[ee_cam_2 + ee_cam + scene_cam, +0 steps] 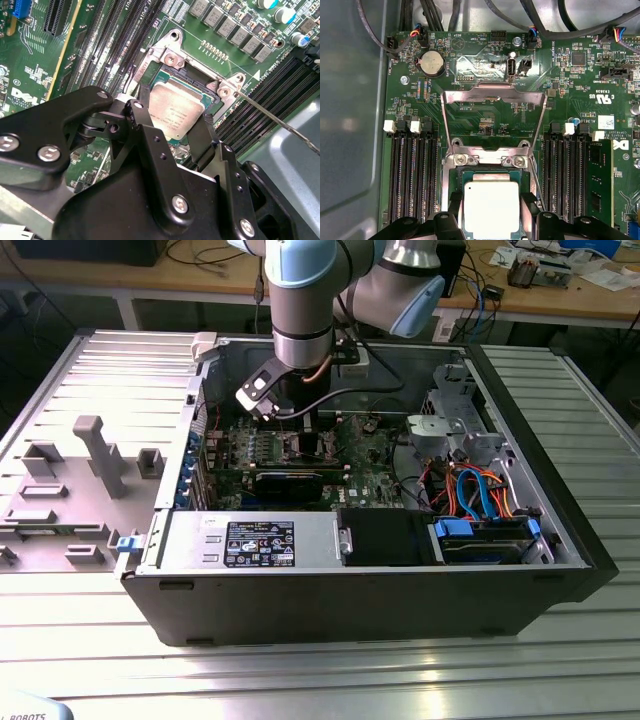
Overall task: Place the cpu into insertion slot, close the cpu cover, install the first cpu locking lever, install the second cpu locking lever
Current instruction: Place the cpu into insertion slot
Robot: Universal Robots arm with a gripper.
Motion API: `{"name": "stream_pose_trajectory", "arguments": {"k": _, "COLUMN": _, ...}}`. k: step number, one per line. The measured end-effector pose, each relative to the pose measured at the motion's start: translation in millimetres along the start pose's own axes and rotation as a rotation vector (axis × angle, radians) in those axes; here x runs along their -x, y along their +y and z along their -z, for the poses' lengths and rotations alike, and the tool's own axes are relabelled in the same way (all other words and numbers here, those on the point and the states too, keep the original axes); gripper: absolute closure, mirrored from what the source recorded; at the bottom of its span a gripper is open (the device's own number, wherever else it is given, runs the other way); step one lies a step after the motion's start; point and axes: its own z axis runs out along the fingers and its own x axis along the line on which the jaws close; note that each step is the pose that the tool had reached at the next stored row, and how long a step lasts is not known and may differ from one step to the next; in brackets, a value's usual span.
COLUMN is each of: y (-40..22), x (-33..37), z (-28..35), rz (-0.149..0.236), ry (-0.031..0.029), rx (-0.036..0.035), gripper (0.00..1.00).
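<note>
Ribbed grey metal makes up the table [560,440] under everything. On the exterior view's left lies a grey plastic tray [90,455] with blocks standing on it. Beside it, in the middle, sits a big black computer case [350,610] with its side off. The robot arm [300,300] reaches down from above into the case. Toward the exterior view's right, inside the case, are blue and orange cables [475,490].

Down in the case lies the green board [580,80]. Long black memory slots [412,175] run along both sides of the insertion slot [165,55], which has a shiny silver rim.

The gripper [172,120] hangs right over that slot. Its two black fingers [202,135] are pulled in close, one on each side of the cpu [175,107]. They look to be pressing on two opposite edges, so I think the gripper has hold of it. The cpu lies flat, silver side up, straight below the gripper and inside the slot's square rim. I cannot tell if it is all the way down in the slot or just above it.

The cpu cover [492,95] is swung open. It tips back from its hinge at one edge of the slot and leaves the slot uncovered. You can see green board through its big window. A thin metal lever [275,117] sticks out from a corner of the slot, beside the cpu and not over it.
</note>
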Motion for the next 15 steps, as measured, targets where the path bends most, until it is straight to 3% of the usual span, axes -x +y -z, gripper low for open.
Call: {"name": "stream_pose_trajectory", "arguments": {"k": 15, "y": 0.0, "x": 0.0, "z": -0.4, "rz": -0.002, "ry": -0.0001, "rx": 0.0000, "gripper": 0.46}}
